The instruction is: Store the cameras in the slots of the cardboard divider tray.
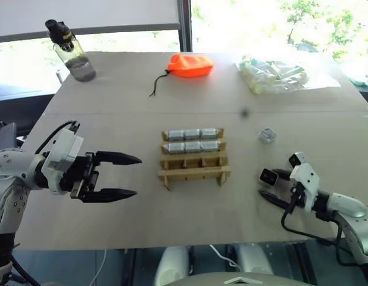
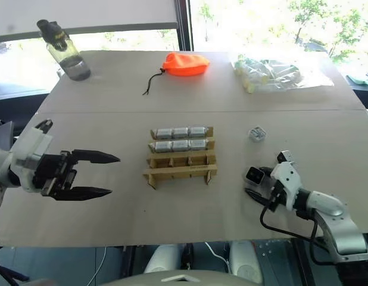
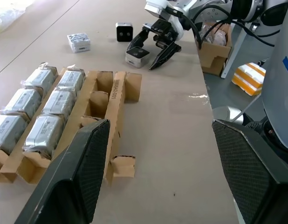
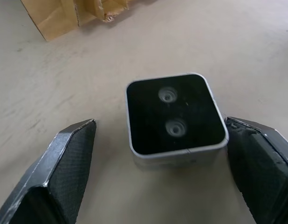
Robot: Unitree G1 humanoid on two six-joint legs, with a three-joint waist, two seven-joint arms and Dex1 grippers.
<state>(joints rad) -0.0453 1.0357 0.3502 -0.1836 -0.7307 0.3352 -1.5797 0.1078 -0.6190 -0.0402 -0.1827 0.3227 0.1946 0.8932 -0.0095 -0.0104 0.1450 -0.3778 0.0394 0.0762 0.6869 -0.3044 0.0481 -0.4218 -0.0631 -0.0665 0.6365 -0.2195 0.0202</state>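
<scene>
The right claw (image 1: 268,186) is held apart astride a black-faced camera (image 4: 174,116) on the counter (image 1: 142,214), evidently for pickup. The left claw (image 1: 130,176) waits apart beside the cardboard divider tray (image 1: 193,173), whose two far rows are filled.

text: none legible | tray (image 3: 117,100) print: too small to read

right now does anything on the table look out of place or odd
Three cameras lie loose right of the cardboard divider tray, whose front row stands empty: one wrapped, one past the right tool, and a bare one between that tool's open fingers.
</scene>
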